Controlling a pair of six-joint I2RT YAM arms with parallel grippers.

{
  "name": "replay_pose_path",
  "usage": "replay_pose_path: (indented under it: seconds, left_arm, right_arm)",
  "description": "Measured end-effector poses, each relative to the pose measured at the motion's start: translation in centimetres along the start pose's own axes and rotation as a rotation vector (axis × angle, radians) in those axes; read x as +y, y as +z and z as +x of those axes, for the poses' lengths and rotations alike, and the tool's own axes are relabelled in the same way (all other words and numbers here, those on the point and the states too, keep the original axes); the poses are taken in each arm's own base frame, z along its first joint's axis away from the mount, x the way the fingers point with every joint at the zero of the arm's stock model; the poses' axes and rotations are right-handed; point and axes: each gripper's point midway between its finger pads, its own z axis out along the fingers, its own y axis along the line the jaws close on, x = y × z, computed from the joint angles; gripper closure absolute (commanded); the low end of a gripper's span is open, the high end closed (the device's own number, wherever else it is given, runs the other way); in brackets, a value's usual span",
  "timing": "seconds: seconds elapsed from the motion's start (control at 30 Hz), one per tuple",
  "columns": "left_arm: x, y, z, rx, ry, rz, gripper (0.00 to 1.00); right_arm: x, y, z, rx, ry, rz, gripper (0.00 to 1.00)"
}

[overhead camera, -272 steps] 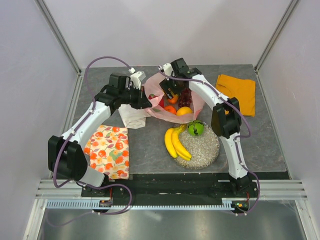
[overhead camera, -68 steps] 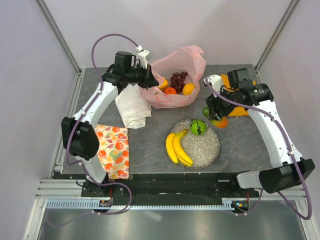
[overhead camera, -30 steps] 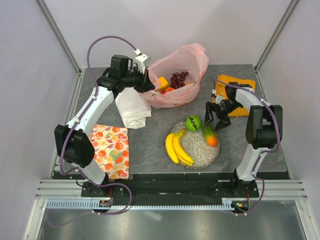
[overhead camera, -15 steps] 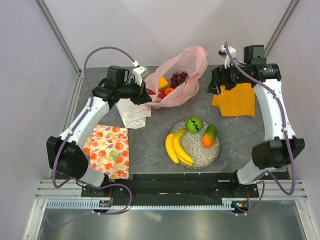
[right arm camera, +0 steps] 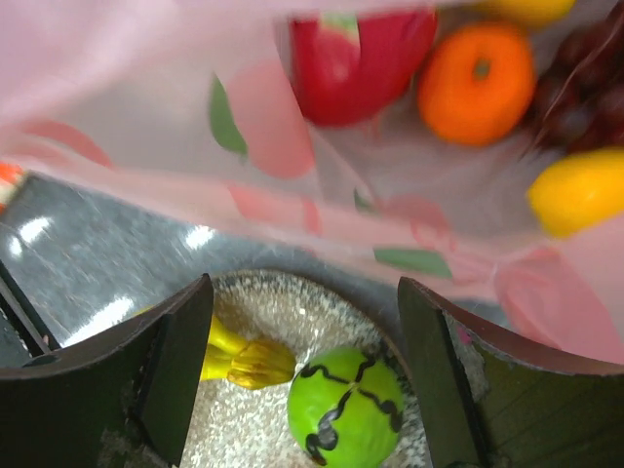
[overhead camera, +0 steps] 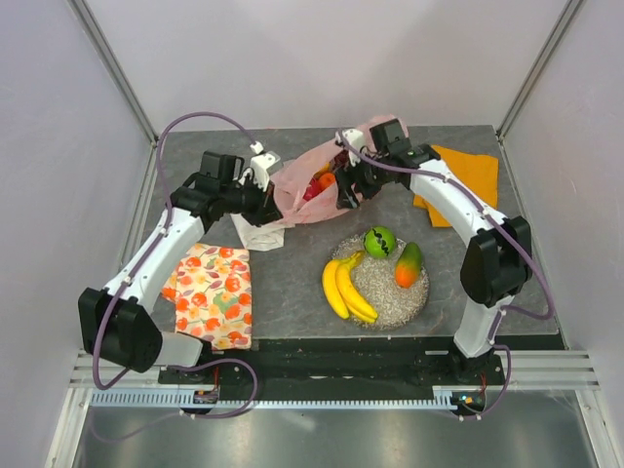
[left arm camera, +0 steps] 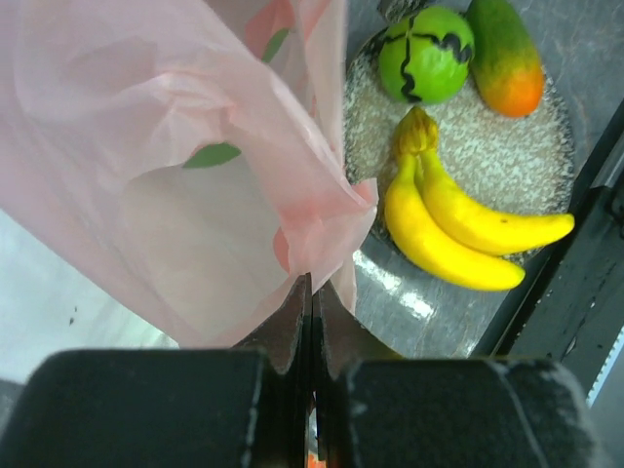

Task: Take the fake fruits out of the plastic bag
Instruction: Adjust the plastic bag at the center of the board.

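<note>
Overhead, 12 o'clock = far edge of the table [overhead camera: 507,292].

Surroundings:
- Plastic bag [overhead camera: 292,195], pink and translucent, sits at 11 to 12 o'clock of table centre, between the two grippers.
- Fruit-patterned cloth [overhead camera: 210,292] lies flat at 8 o'clock, well apart from the bag.
- Orange cloth [overhead camera: 473,175] is at 2 o'clock, with the right arm crossing over its near corner.
- White cloth [overhead camera: 258,232] is crumpled at the bag's 7 o'clock, touching it and partly under the left arm.

Left gripper [left arm camera: 310,292]: fingers pressed together, pinching a fold of the bag's film at its 9 o'clock side.

Right gripper [right arm camera: 304,288]: fingers spread wide and holding nothing, at the bag's 3 o'clock edge. A band of pink film runs across between them and the contents. Contact with the film: cannot tell.

Containers:
- Silver dish [overhead camera: 414,297], at the bag's 5 o'clock and near it, holds:
  - banana bunch [overhead camera: 343,288] over its 9 o'clock rim
  - mango [overhead camera: 408,264] at 2 o'clock
  - green round fruit [overhead camera: 378,241] at 12 o'clock
- The bag holds:
  - red fruit [right arm camera: 361,63]
  - grapes [right arm camera: 575,88], dark and blurred
  - orange [right arm camera: 478,83]
  - yellow fruit [right arm camera: 580,190]
</note>
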Motion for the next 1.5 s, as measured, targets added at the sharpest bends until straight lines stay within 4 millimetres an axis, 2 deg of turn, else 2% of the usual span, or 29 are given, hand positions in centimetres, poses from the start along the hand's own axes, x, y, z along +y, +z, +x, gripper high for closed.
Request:
replay_pose_path:
  seconds: [0.03, 0.07, 0.13, 0.17, 0.3, 0.37, 0.43, 0.47, 0.53, 0.6, 0.67, 0.77, 0.9, 1.0, 1.07, 1.2, 1.37, 1.5]
  left_arm:
    - [0.3, -0.2, 0.6, 0.009, -0.009, -0.014, 0.88]
    - [0.5, -0.4, 1.1, 0.015, -0.016, -0.027, 0.67]
    - [1.4, -1.1, 1.9, 0.026, -0.031, -0.073, 0.50]
    - [1.9, -1.4, 2.0, 0.027, -0.031, -0.097, 0.47]
    - [3.2, -2.9, 0.8, -0.004, -0.035, -0.186, 0.46]
    - [2.6, -3.7, -2.2, -0.070, -0.020, -0.167, 0.49]
    - [1.2, -4.5, -5.9, -0.148, -0.002, -0.108, 0.52]
    - [0.1, -5.1, -8.5, -0.205, 0.025, -0.060, 0.56]
    - [-1.7, -5.4, -11.7, -0.272, 0.072, 0.017, 0.58]
    - [-3.9, -5.0, -14.0, -0.307, 0.123, 0.100, 0.59]
    - [-5.5, -3.4, -15.0, -0.303, 0.152, 0.174, 0.58]
    - [-6.4, 0.1, -14.7, -0.252, 0.152, 0.237, 0.54]
    - [-6.2, 5.3, -12.1, -0.117, 0.130, 0.280, 0.53]
    - [-4.5, 8.6, -11.2, -0.030, 0.127, 0.259, 0.52]
    - [-3.0, 9.9, -11.2, 0.008, 0.137, 0.221, 0.49]
    - [0.0, 11.0, -11.3, 0.065, 0.172, 0.112, 0.47]
    - [2.0, 10.6, -9.8, 0.143, 0.201, 0.022, 0.44]
    - [2.6, 10.4, -8.8, 0.184, 0.233, -0.003, 0.40]
  right_arm:
    - [-0.1, 0.8, 1.5, 0.042, 0.022, 0.009, 0.18]
    - [-0.1, 1.2, 2.9, 0.080, 0.038, 0.017, 0.17]
    - [0.0, 1.5, 4.8, 0.134, 0.059, 0.030, 0.17]
    - [0.1, 1.3, 5.2, 0.146, 0.061, 0.035, 0.17]
    - [0.9, -0.4, 6.0, 0.167, 0.061, 0.048, 0.15]
    - [1.4, -1.6, 5.4, 0.146, 0.050, 0.054, 0.15]
    - [1.9, -2.9, 4.5, 0.118, 0.033, 0.060, 0.14]
    - [2.1, -3.6, 4.1, 0.106, 0.021, 0.064, 0.14]
    - [2.5, -4.8, 3.3, 0.083, 0.000, 0.069, 0.14]
    - [2.7, -6.0, 2.7, 0.059, -0.014, 0.077, 0.14]
    - [2.7, -7.0, 2.5, 0.044, -0.011, 0.088, 0.14]
    - [1.2, -8.5, 2.3, 0.016, 0.030, 0.122, 0.14]
    - [-2.2, -10.3, 2.8, -0.011, 0.145, 0.185, 0.14]
    - [-4.7, -11.4, 2.7, -0.040, 0.227, 0.231, 0.08]
    - [-5.3, -11.6, 2.3, -0.058, 0.263, 0.234, 0.04]
    - [-5.1, -11.0, 0.9, -0.110, 0.339, 0.188, 0.02]
    - [-5.3, -10.0, -0.5, -0.170, 0.465, 0.143, 0.02]
    - [-6.5, -7.2, -0.7, -0.180, 0.588, 0.100, 0.04]
